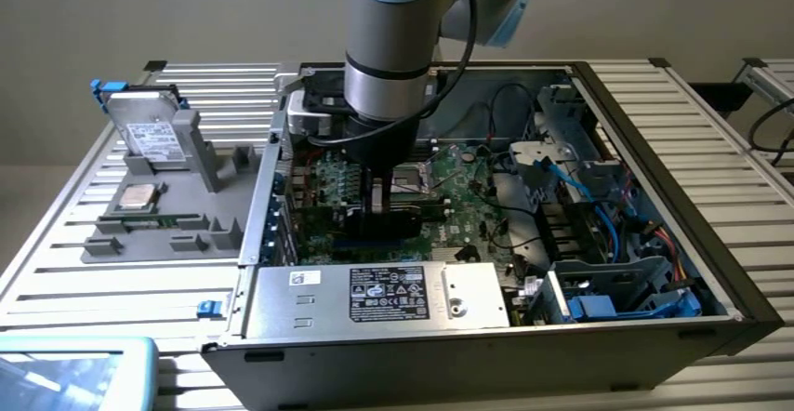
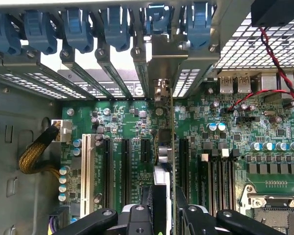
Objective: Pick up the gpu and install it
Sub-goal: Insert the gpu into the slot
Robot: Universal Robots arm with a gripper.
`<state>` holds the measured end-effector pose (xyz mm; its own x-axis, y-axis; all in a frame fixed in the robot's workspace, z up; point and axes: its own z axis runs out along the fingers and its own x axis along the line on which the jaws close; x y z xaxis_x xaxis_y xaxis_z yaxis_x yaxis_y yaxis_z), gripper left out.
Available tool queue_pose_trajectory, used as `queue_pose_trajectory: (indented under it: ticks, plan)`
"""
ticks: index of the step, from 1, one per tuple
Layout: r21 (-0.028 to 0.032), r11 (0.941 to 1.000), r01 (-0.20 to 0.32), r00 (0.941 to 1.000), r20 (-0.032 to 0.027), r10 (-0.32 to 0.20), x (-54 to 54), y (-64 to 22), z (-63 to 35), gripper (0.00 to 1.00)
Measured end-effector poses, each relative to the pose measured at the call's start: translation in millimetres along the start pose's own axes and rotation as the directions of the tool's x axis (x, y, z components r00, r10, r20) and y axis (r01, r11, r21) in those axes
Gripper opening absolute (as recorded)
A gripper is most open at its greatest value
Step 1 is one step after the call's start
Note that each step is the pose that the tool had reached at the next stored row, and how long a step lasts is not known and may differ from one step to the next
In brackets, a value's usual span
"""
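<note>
Green circuit board fills the floor of the open computer case [image 1: 645,151], and the arm [image 1: 390,39] reaches straight down into it from above. In the exterior view the hand [image 1: 382,208] sits low over the motherboard [image 1: 466,197], toward the case's rear wall on the exterior view's left, with a dark block beneath it that appears to be the gpu's cooler.

From the wrist view, the hand [image 2: 161,215] is closed on the gpu [image 2: 162,147], its black fingers [image 2: 137,215] pressed in from either side of the card. The gpu stands on edge, seen almost end-on as a thin vertical line running from the fingers up to its metal bracket [image 2: 161,63], which meets the row of rear slot covers [image 2: 78,73] beneath the blue retaining clips [image 2: 78,29]. The card's lower edge lies along one of the black expansion slots [image 2: 146,149] on the motherboard; whether it is fully seated in the slot I cannot tell from this angle.

A braided cable bundle [image 2: 34,154] curls at the case wall beside the white slot [image 2: 85,171]. Outside the case, on the slatted tabletop [image 1: 694,86], a grey fixture [image 1: 174,216] holds a hard drive [image 1: 152,137] standing upright and a processor chip [image 1: 137,197] lying flat.
</note>
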<state>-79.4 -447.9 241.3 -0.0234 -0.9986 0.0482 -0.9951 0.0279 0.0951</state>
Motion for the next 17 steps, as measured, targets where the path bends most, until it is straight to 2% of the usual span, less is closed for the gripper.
queue_pose_trajectory:
  ticks: [17]
  plan:
    - [-0.0004, 1.0, 0.0, 1.0, -0.0001, 0.0, 0.8, -0.2, 1.2, 0.28]
